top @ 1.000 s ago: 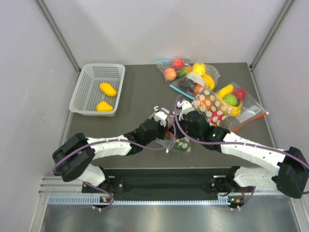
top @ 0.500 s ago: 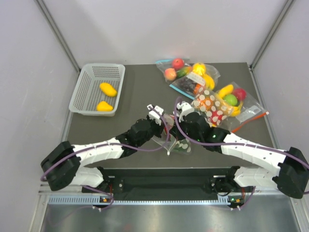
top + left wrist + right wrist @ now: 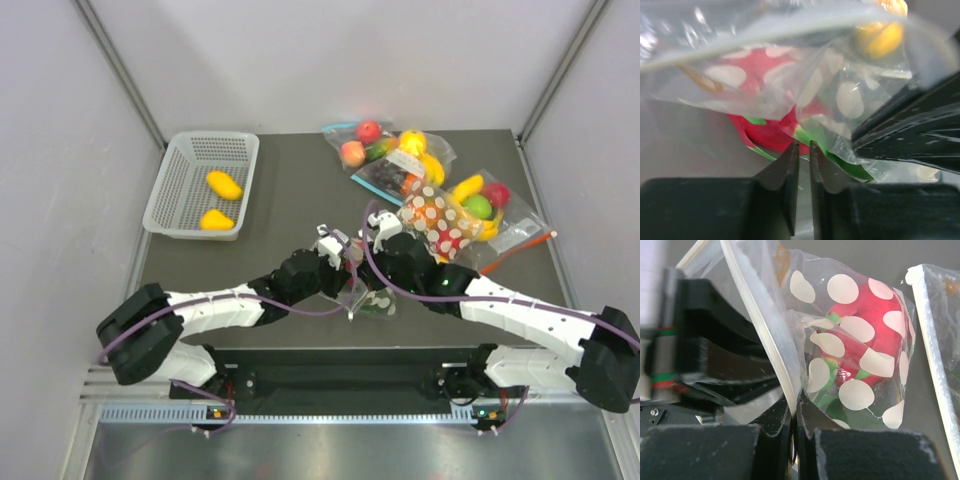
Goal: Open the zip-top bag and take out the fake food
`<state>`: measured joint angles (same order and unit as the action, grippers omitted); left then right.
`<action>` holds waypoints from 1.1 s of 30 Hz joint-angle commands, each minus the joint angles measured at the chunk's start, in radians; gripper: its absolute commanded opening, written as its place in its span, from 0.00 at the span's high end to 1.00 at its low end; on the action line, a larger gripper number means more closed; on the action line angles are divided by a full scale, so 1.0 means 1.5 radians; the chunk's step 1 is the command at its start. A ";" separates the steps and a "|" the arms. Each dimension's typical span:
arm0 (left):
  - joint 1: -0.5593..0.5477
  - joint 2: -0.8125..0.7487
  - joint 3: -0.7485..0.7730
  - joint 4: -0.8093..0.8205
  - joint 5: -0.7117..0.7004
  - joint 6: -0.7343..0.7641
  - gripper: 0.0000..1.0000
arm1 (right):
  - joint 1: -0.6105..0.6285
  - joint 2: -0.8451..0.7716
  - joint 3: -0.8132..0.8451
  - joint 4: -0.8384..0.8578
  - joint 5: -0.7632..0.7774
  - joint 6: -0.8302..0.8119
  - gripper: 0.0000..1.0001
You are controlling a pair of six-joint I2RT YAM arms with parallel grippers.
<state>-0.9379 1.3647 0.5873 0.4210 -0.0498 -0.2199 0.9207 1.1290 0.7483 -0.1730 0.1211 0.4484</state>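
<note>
The zip-top bag (image 3: 376,300), clear with white dots, hangs between both grippers near the table's front edge. My right gripper (image 3: 368,278) is shut on its white zip strip; the right wrist view shows the strip running into the jaws (image 3: 794,405). The bag (image 3: 850,340) holds fake food: a red piece (image 3: 871,307) with green leaves. My left gripper (image 3: 348,272) reaches into the bag's open mouth. Its jaws (image 3: 803,145) stand almost together inside the mouth, just short of the red piece (image 3: 767,132). A yellow piece (image 3: 880,37) shows through the plastic.
A white basket (image 3: 175,195) at the far left holds two yellow pieces (image 3: 223,185). A dotted bag showing orange (image 3: 435,220) and clear bags of toy fruit (image 3: 375,145) (image 3: 490,205) lie at the back right. Another bag's edge (image 3: 930,340) is close on the right.
My left gripper drew back to the left, then came in again to the bag. The right gripper kept its hold and barely moved.
</note>
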 commanded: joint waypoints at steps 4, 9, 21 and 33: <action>-0.009 0.046 0.027 0.041 0.025 -0.057 0.71 | 0.006 -0.035 0.028 -0.004 0.015 0.007 1.00; -0.015 0.078 0.016 0.091 0.030 -0.081 0.61 | 0.007 -0.038 0.028 -0.003 0.008 0.007 1.00; -0.030 0.151 0.068 0.052 -0.011 -0.108 0.53 | 0.007 -0.042 0.014 0.014 -0.009 0.009 1.00; -0.039 0.194 0.108 0.027 -0.093 -0.130 0.76 | 0.008 -0.042 -0.004 0.037 -0.027 0.010 1.00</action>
<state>-0.9985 1.6306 0.7006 0.4370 -0.1200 -0.4080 0.9070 1.0939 0.7429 -0.2146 0.1989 0.4381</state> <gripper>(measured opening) 0.297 0.004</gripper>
